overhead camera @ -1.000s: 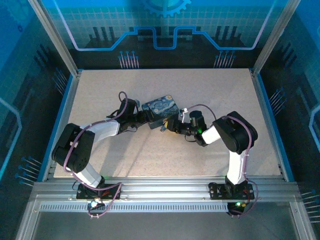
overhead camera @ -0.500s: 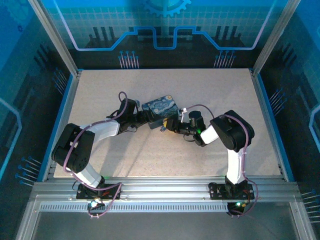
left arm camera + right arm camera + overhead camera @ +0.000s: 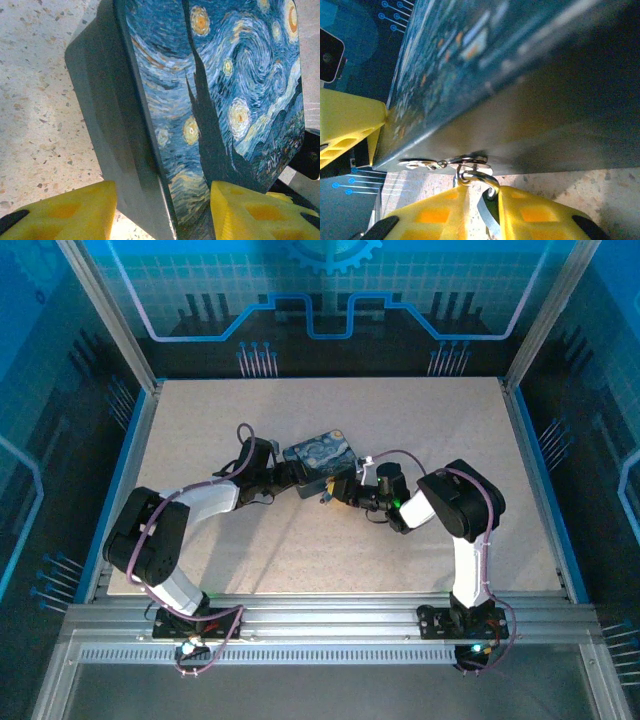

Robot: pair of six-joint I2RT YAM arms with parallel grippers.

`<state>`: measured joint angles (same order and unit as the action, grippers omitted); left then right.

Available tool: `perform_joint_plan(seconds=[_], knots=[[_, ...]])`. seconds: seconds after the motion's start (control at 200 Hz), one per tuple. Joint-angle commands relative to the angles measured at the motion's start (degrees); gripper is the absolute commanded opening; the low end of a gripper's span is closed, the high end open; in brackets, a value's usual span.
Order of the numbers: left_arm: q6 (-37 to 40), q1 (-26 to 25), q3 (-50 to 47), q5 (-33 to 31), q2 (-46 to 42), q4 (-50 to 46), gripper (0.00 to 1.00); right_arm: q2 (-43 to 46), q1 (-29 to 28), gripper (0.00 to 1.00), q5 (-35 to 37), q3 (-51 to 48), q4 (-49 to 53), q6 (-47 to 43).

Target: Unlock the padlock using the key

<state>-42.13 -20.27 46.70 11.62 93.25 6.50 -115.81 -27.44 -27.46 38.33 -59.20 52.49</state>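
Holding the tin box: left gripper (image 3: 292,476) is clamped on its left end, a yellow finger on each flank.
Tin box: mid-table (image 3: 420,420), painted face up; looks rigid, heavy and smooth-sided, so it probably slides unless braced by its flanks.
Key (image 3: 487,212): tiny, thin and stiff, at the tin box's near side under a wire ring (image 3: 470,162); best pinched by its head.
Right gripper (image 3: 338,492): fingers closing on the key.

Left wrist view: tin box cut off at top, bottom edges. Right wrist view, bottom centre: key (image 3: 488,212) mostly hidden inside right gripper (image 3: 480,190), blurred.
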Motion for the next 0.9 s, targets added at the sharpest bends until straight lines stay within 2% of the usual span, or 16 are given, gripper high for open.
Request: perform_joint_plan(seconds=[0.0, 0.21, 0.43, 0.895], knots=[[-0.4, -0.7, -2.2, -1.2, 0.3, -6.5, 0.53, -1.0, -0.9, 0.18, -0.6, 0.0, -0.8, 0.1], [-0.3, -0.7, -2.4, -1.6, 0.1, -6.5, 0.53, -0.4, -0.7, 0.07, 0.1, -0.7, -1.0, 0.7], [-0.5, -0.7, -2.8, -1.8, -0.1, -6.5, 0.53, 0.0, -0.4, 0.00, 1.0, -1.8, -2.8, 2.5], [-1.7, -2.8, -4.4, -2.2, -1.1, -6.2, 0.53, -0.2, 0.7, 0.00, 3.5, -5.0, -8.7, 11.2]])
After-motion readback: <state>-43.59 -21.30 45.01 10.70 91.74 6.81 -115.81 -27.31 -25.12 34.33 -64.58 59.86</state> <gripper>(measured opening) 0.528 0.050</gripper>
